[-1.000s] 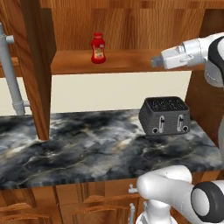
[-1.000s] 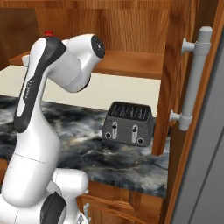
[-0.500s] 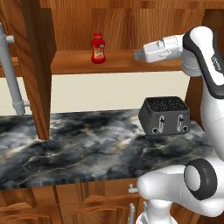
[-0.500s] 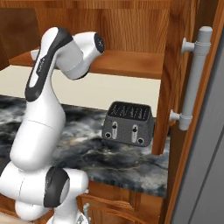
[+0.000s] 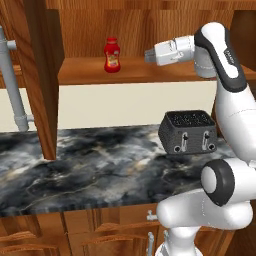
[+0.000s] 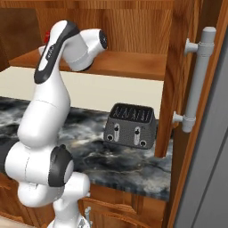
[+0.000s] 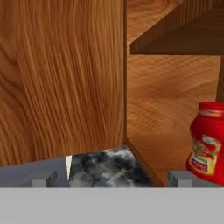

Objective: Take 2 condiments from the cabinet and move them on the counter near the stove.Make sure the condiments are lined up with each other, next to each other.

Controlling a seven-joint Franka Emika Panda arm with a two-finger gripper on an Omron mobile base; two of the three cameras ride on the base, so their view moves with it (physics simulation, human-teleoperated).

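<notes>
A red ketchup bottle [image 5: 112, 55] with a yellow-red label stands upright on the wooden shelf [image 5: 150, 72] of the open cabinet. My gripper [image 5: 148, 54] hovers level with the bottle, a short way to its right, pointing left at it. In the hand view the ketchup bottle [image 7: 208, 142] sits at the right edge, and my gripper [image 7: 111, 179] is open with nothing between its fingertips [image 7: 43, 179]. The marble counter [image 5: 95, 165] runs below the shelf. The stove is out of view.
A dark toaster [image 5: 189, 131] stands on the counter under the shelf, at the right. The left cabinet door [image 5: 42, 75] hangs open with its grey bar handle [image 5: 12, 85]. The right door and its handle [image 6: 196, 84] stand close beside the toaster [image 6: 131, 124].
The arm has swung left along the shelf, bringing the hand closer to the ketchup bottle. The jaws have stayed open. The bottle has not moved.
</notes>
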